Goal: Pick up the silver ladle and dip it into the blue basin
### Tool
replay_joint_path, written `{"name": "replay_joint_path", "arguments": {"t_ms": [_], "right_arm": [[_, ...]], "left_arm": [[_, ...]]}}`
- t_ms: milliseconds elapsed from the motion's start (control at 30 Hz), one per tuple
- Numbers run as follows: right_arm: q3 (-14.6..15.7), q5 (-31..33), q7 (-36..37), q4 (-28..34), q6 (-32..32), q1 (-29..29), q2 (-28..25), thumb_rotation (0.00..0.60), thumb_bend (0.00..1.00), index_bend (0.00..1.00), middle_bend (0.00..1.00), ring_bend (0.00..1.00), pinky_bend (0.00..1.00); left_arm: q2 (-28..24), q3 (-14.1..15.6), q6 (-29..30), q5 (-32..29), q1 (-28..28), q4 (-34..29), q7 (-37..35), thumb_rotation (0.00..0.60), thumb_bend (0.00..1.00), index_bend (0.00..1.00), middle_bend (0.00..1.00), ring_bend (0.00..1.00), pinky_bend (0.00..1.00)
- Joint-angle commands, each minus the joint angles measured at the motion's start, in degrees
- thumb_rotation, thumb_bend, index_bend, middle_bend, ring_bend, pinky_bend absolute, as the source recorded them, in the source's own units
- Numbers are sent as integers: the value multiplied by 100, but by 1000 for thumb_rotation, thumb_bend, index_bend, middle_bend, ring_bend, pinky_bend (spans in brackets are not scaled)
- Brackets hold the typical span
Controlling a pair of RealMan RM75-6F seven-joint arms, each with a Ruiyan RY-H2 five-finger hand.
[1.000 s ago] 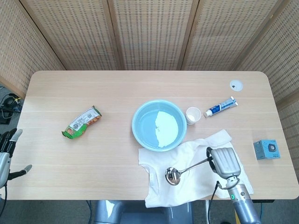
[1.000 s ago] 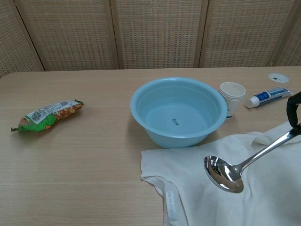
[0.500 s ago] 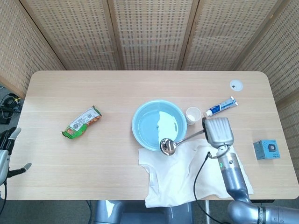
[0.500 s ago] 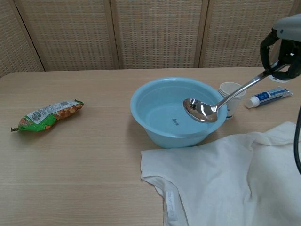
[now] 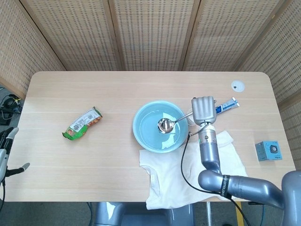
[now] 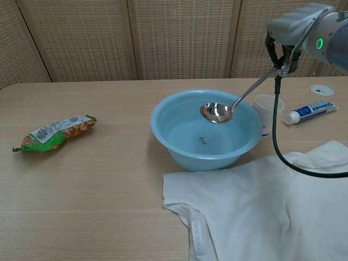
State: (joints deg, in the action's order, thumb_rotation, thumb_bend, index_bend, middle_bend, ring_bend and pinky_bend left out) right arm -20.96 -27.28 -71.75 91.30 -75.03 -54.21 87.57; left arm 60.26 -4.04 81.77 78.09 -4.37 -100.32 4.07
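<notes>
Holding the ladle [image 5: 165, 125] by its handle end, your R hand [image 5: 203, 109] sits just right of the basin [image 5: 141, 136] in the head view, fingers clamped on the handle, bowl over the basin's middle. Keep the bowl centred, clear of the rim, and mind the cup [image 5: 190, 118] just under/behind your hand, easy to knock w/ the wrist. L hand [image 5: 6, 153] is only partly in view at the table's far left edge, holding nothing, fingers apart as far as visible.

Chest view: ladle bowl [image 6: 216, 112] hangs above the water, level w/ the rim approx, handle slanting up to the R hand [image 6: 288, 32] at top right. Not dipped yet, so lower straight down; tip the bowl slightly so it slides in w/o a splash.

Vs 0.5 s ago: hand has moved up and left, towards the basin; ladle bowl went from the near rim by the shirt [image 6: 261, 212] to over the centre. Snack pack, toothpaste, shirt unmoved.
</notes>
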Motion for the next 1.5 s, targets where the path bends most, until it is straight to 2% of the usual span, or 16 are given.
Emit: {"name": "replay_joint_path", "arguments": {"t_ms": [33,267,367,700,967,1200,1367,1500], "right_arm": [[153,178,-111,-661,177,-285,459,600,704,682,983,1000,1000],[432,4,-100,-1162,237,-420,853,600,706,687,984,1000,1000],[649,-321,-88,-1461,191,-457,1039,600,712,686,987,1000,1000],[1047,-966,-295,-2274,62,-472,1459,600,714,699,990,1000,1000],[1234,-1114,-592,-2594,132,-376,1716,600,714,706,990,1000,1000],[1186,-1123,-749,-2622,177,-281,1857,600,715,714,992,1000,1000],[923,-999,-653,-2390,201,-217,1828,600,716,717,992,1000,1000],[600,-765,-515,-2022,198,-171,1729,600,715,717,993,1000,1000]], "left_arm": [[5,-13,-61,-62,-25,50,-46,600,0,0,0,0,0],[-8,-39,-136,-190,-38,147,-154,600,0,0,0,0,0],[-17,-48,-178,-248,-42,179,-215,600,0,0,0,0,0],[-36,-57,-179,-232,-60,169,-261,600,0,0,0,0,0],[-56,-64,-170,-228,-65,161,-297,600,0,0,0,0,0],[-67,-69,-182,-245,-70,182,-333,600,0,0,0,0,0],[-76,-70,-180,-248,-69,187,-356,600,0,0,0,0,0],[-83,-72,-181,-247,-71,187,-373,600,0,0,0,0,0]]}}
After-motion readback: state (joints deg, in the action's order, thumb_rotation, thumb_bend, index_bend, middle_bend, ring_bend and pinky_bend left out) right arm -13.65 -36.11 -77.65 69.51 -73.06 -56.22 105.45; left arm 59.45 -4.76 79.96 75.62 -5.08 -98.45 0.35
